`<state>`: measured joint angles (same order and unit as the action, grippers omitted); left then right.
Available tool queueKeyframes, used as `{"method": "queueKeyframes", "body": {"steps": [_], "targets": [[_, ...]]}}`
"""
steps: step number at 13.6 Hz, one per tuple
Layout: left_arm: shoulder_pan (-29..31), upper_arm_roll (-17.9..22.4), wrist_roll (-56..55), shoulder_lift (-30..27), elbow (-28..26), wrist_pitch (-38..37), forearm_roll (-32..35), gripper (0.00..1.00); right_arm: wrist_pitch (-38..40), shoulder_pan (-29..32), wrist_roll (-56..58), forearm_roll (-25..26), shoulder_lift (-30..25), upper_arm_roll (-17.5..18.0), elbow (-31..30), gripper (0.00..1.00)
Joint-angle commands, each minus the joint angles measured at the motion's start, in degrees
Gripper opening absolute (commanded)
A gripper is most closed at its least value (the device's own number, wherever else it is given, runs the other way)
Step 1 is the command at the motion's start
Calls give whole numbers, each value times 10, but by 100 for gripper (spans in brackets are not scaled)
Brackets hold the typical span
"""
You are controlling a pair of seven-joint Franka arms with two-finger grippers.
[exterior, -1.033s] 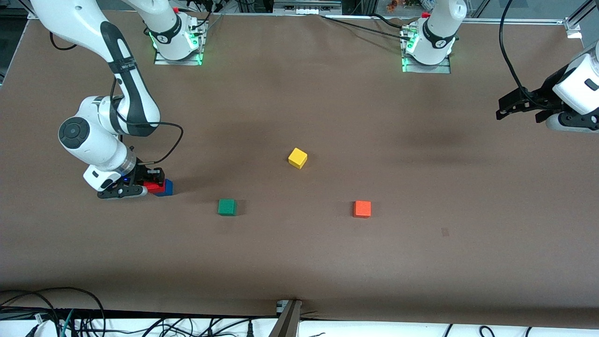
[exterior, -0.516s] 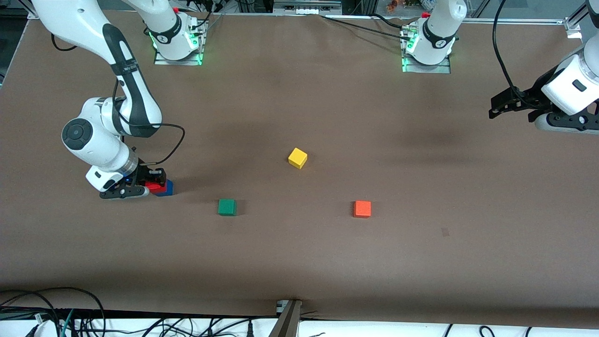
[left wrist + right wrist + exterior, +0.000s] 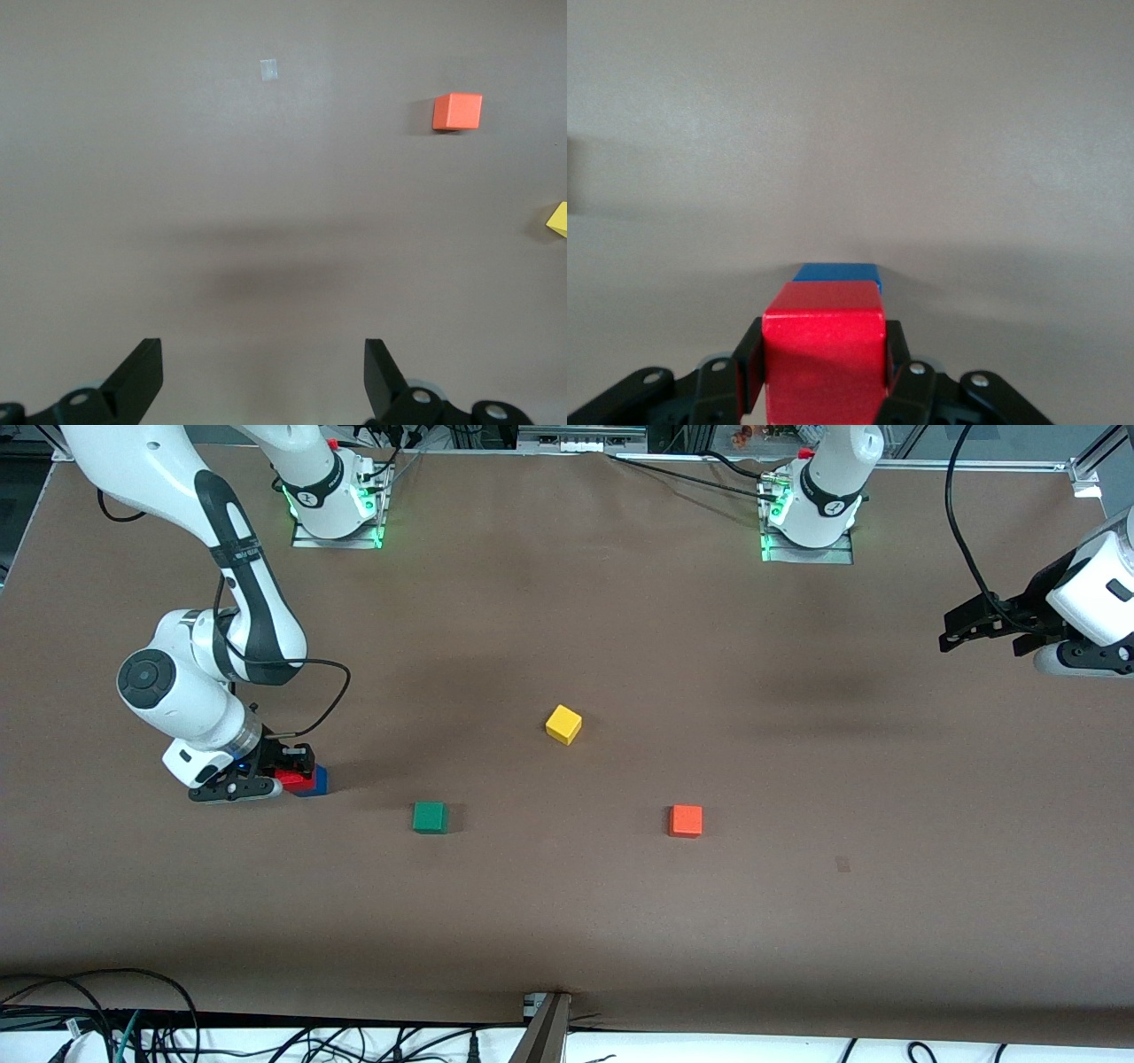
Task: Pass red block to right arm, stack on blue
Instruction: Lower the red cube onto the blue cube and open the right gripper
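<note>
Right hand (image 3: 285,773) clamped on red block (image 3: 824,354), a stiff, light, smooth cube best held by flat side faces, just over blue block (image 3: 837,273); left hand (image 3: 263,376) waits spread apart, well away from it.

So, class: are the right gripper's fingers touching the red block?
Touching. The right wrist view shows the right gripper fingers pressed against both sides of the red block.

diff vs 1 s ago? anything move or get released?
Right gripper stays shut on the red block, held over the blue block with barely any shift; no release. Left gripper, open over the left arm's end of the table, shifted briefly toward the table's middle and returned. Yellow, green and orange blocks unmoved.
</note>
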<state>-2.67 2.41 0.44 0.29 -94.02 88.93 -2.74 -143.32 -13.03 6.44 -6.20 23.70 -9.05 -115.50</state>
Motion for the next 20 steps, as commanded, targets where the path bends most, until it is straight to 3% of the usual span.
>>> {"method": "queueKeyframes", "body": {"steps": [1, 2, 3, 9, 13, 15, 20], "targets": [[-1, -1, -4, 12, 12, -7, 12, 100, -9, -2, -17, 11, -3, -1, -5, 57], [-1, 0, -4, 12, 12, -5, 13, 100, -9, -1, -18, 11, -3, -1, -5, 74], [-1, -1, -4, 12, 12, -5, 13, 100, -8, 0, -18, 11, -3, -1, -4, 100], [-1, -2, -4, 11, 12, -8, 13, 100, 20, 0, -18, 11, -18, -2, 18, 100], [-1, -2, -4, 12, 12, -8, 13, 100, 171, 4, -22, 8, -17, -18, 144, 100], [-1, -2, -4, 12, 12, -9, 13, 100, 256, -2, -78, 8, -23, -15, 196, 100], [-1, -5, -4, 12, 12, -9, 13, 100, 371, 1, -82, 7, -100, -21, 220, 100]]}}
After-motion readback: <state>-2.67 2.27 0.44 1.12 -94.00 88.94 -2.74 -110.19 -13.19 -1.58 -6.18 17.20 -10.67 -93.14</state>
